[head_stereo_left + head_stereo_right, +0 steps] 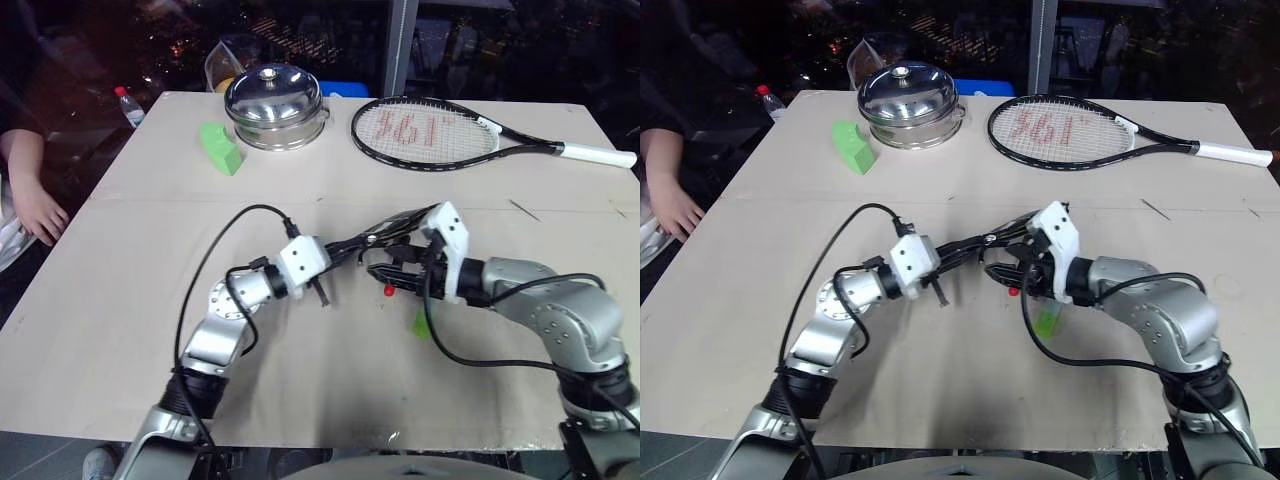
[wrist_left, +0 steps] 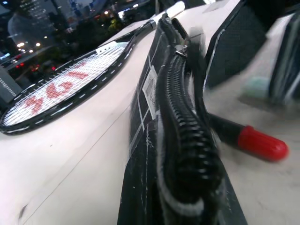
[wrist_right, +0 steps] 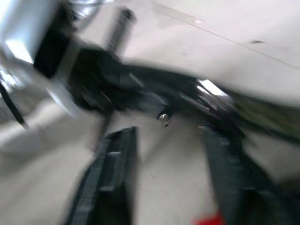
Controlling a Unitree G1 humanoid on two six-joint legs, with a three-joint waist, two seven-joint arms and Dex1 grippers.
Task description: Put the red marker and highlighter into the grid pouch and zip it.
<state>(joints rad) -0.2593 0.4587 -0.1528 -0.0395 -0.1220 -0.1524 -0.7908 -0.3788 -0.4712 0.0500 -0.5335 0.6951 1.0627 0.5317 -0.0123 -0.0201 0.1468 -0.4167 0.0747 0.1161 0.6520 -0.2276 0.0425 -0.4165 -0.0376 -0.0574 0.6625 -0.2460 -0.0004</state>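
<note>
A robot's left gripper [image 1: 322,262] is clamped on one end of a flat black grid pouch [image 2: 159,117], held edge-up above the table. The right gripper [image 3: 164,178], fingers apart, hangs by the far end. The red-capped black marker [image 2: 253,140] and pale mint highlighter [image 1: 424,322] lie just beneath it.

Head pair overlooks table [image 1: 130,300]; wrist cameras close on grid pouch [image 2: 154,122].
</note>
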